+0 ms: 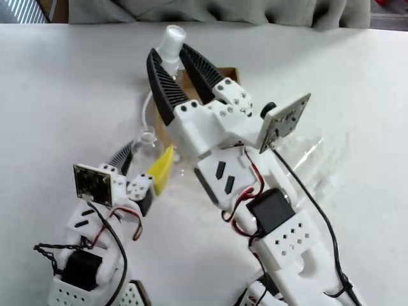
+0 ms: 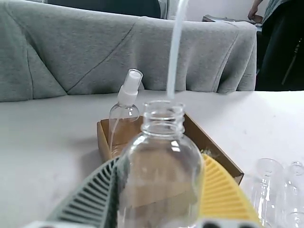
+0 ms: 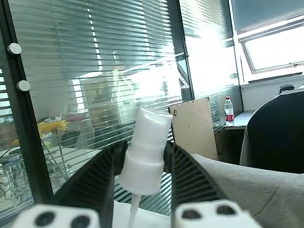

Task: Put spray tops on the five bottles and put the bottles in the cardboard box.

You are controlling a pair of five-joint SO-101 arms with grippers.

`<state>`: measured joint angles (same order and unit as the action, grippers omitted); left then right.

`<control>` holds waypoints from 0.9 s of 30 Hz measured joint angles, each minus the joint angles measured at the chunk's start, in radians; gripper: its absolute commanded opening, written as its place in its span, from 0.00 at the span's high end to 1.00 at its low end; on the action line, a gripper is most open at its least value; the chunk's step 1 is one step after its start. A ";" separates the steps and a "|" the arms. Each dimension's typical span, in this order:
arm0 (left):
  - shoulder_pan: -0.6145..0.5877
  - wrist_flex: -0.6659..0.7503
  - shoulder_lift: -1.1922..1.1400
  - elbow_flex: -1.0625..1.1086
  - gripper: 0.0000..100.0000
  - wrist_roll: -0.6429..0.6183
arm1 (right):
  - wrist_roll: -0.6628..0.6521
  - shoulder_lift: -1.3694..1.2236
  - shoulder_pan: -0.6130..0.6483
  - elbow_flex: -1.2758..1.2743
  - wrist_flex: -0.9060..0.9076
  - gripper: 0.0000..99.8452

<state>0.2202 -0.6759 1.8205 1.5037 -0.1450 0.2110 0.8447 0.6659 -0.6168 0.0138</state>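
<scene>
Trouble could come if my right gripper [image 3: 145,148] tips: it pinches the spray top [image 3: 146,135], and its tube [image 2: 174,52] may miss the bottle [image 2: 159,161]. My left gripper [image 2: 159,190] squeezes that bottle, near the box [image 2: 102,137].

Two white printed arms, black servos, a wrist camera board on each.
Right arm [image 1: 290,245]: white shells with rows of small dark screw holes, black ribbed fingers [image 1: 162,83], square camera board [image 1: 285,121], red and black cables [image 1: 260,182] running to a black servo [image 1: 273,210]. Left arm [image 1: 83,223]: same white shell, one yellow ribbed finger [image 1: 162,167] and one dark grey [image 1: 121,156], own dark camera board [image 1: 93,183], long black cable [image 1: 121,255], thin red wire [image 1: 137,224].
</scene>
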 measured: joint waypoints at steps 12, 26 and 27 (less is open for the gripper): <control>0.000 0.000 0.000 0.000 0.98 0.006 | -0.002 0.000 0.000 -0.009 0.025 0.98; 0.000 0.000 0.000 0.000 0.98 0.006 | -0.002 0.000 0.000 -0.161 0.025 0.98; 0.000 0.000 0.000 0.000 0.98 0.006 | -0.002 0.006 0.000 -0.189 0.025 0.98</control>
<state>0.2202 -0.6759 1.8205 1.5037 -0.1389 0.2094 0.8508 0.6659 -0.8055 0.0384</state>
